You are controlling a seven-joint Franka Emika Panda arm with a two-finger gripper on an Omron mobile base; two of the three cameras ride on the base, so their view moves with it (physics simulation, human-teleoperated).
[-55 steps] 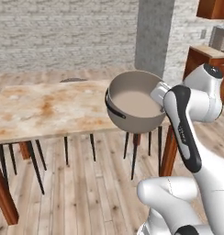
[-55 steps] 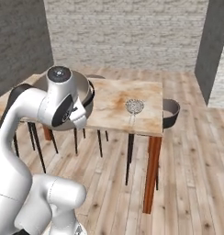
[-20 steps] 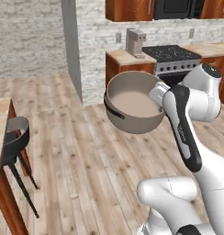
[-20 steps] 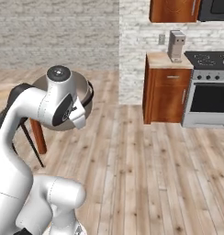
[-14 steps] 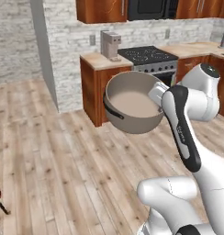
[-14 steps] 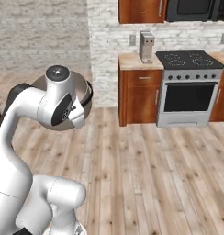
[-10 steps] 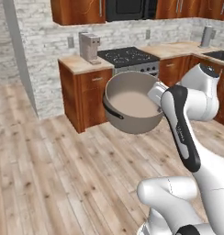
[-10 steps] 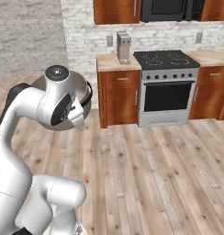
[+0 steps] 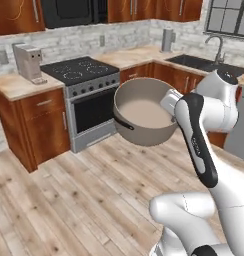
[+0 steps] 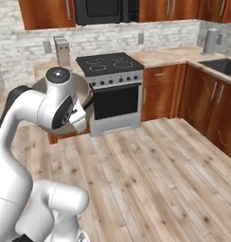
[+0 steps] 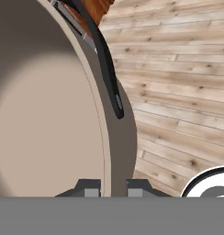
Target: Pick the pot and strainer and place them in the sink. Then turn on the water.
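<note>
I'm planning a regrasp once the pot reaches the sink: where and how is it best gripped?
Take the pot by its thin upright rim wall, one finger inside and one outside, coming from over the open top. The gripper is shut on it that way now, pinching the rim beside the black side handle.

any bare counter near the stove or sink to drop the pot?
Gripper is shut on the pot rim. Bare counter runs between the stove and the sink, with just a grey canister at its far corner. Left of the stove it is tighter: the coffee machine stands there.
</note>
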